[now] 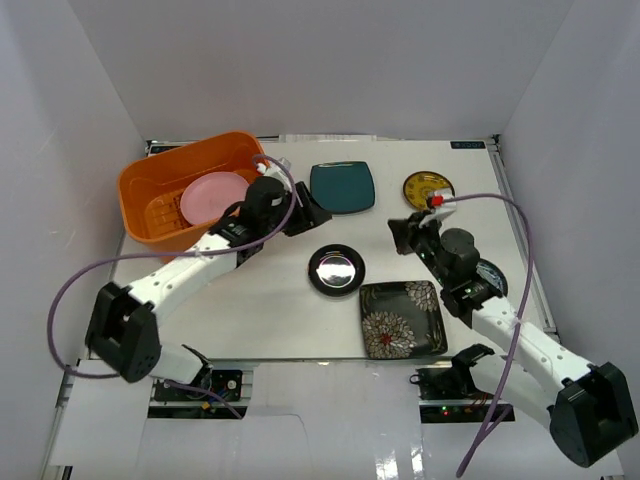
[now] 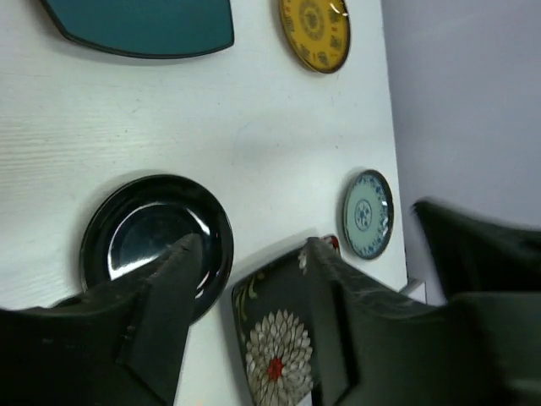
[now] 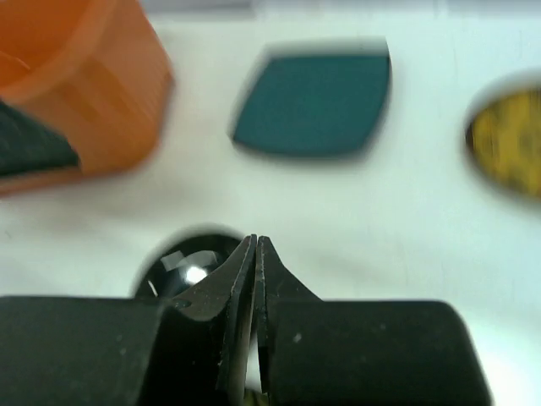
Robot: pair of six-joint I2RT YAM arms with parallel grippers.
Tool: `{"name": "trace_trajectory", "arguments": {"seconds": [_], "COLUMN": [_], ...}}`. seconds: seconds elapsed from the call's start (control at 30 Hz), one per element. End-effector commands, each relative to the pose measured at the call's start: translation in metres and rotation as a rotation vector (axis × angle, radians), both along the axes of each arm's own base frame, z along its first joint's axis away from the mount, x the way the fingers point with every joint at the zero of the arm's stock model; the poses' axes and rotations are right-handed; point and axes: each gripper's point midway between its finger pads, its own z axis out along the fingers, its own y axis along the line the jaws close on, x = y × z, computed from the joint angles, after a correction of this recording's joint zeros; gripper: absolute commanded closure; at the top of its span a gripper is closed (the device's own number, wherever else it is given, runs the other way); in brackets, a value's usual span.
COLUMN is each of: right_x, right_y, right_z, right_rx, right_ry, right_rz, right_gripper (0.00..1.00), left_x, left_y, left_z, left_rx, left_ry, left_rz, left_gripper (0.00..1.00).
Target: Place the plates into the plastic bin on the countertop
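Flat white countertop (image 1: pixel 270 300) has the orange rectangular plastic bin (image 1: pixel 150 185) at far left, with the pink round plate (image 1: pixel 210 195) inside. Loose on the counter:
- black floral square plate (image 1: pixel 402 318)
- teal rounded-square plate (image 1: pixel 342 187)
- glossy black round plate (image 1: pixel 336 270)
- small yellow patterned plate (image 1: pixel 427 186)
- light-blue patterned round plate (image 2: pixel 368 213)

Left gripper (image 2: pixel 249 279) is just beside the bin, jaws apart, empty. Right gripper (image 3: pixel 256 254) has its jaws together, empty.

A robotics lab test cell: a white counter (image 1: pixel 280 320) boxed in by 3 plain grey walls (image 1: pixel 300 60), 2 robot arms (image 1: pixel 180 280) bolted at its near edge, purple cables (image 1: pixel 62 300) trailing loose.
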Motion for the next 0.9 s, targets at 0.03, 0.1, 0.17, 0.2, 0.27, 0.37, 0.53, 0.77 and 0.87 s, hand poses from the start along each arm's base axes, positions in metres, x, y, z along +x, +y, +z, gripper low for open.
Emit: {"name": "trace_trajectory", "arguments": {"seconds": [0.03,0.1,0.17,0.2,0.27,0.37,0.53,0.77,0.87], "right_x": [-0.037,-0.052,-0.064,-0.068,-0.073,-0.08,-0.086,-0.087,-0.087], "right_y": [-0.025,-0.028,-0.031,-0.033,-0.034,-0.035,-0.033,-0.028,-0.025], "right_z": [-0.082,-0.089,-0.096,-0.1,-0.096,-0.094,-0.094,-0.108,-0.113], "right_rx": [0.103,0.108,0.113,0.105,0.105,0.09,0.08,0.073,0.072], "right_ry": [0.277,0.295,0.288,0.295,0.277,0.266,0.273,0.323,0.341], "right_rz": [0.011,0.038,0.052,0.057,0.066,0.085,0.113,0.138,0.148], "right_gripper": [0.92,0.92,0.91,0.9,0.88,0.85,0.8,0.74,0.73], "left_x": [0.055,0.081,0.098,0.108,0.12,0.137,0.166,0.187,0.192], "left_y": [-0.021,-0.03,-0.031,-0.032,-0.027,-0.021,-0.016,-0.01,-0.012], "left_z": [-0.017,-0.052,-0.07,-0.084,-0.097,-0.117,-0.163,-0.188,-0.187], "left_rx": [-0.021,0.02,0.038,0.042,0.02,0.0,-0.029,-0.054,-0.091], "left_ry": [-0.063,-0.038,-0.042,-0.051,-0.034,-0.035,0.04,0.059,0.035], "left_rz": [0.139,0.169,0.218,0.244,0.302,0.363,0.413,0.447,0.456], "left_gripper": [0.45,0.48,0.49,0.49,0.46,0.41,0.37,0.4,0.55]}}
